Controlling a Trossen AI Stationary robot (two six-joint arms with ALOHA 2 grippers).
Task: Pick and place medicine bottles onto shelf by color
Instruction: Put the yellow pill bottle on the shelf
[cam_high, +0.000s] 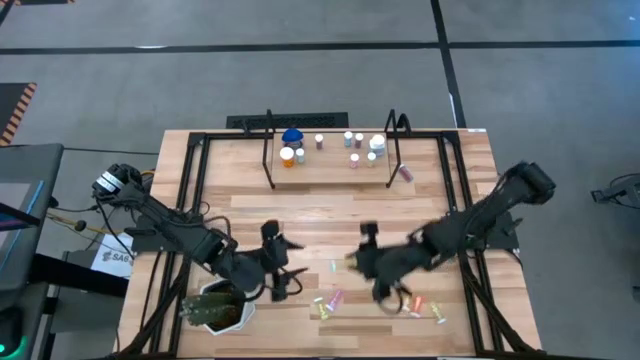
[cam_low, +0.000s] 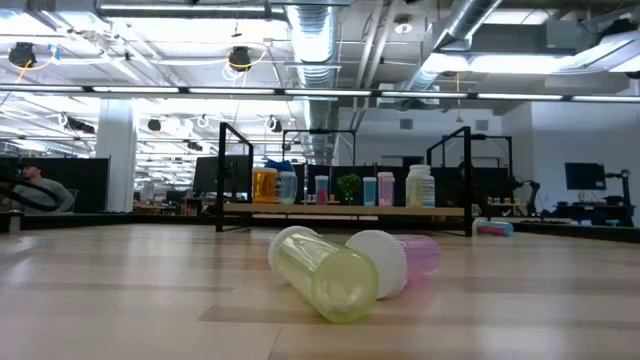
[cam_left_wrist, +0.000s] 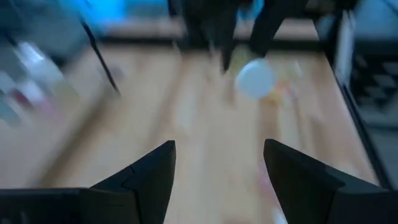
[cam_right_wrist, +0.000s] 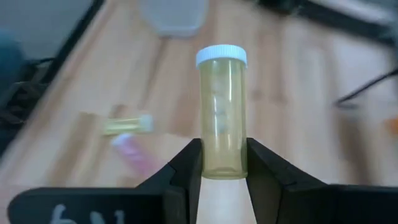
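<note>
Only the right wrist view shows the right claw pinching a yellow bottle with a white cap. In the low view three bottles lie on the counter; the shelf holds at least seven. The left claw is spread.

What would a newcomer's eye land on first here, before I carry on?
Probably the yellow bottle with its white cap, clamped between the right gripper's jaws above the table's front half. Next, the shelf at the back edge, already holding a row of upright bottles. Then the loose yellow and pink bottles lying on their sides near the front, beside the open left gripper.
</note>
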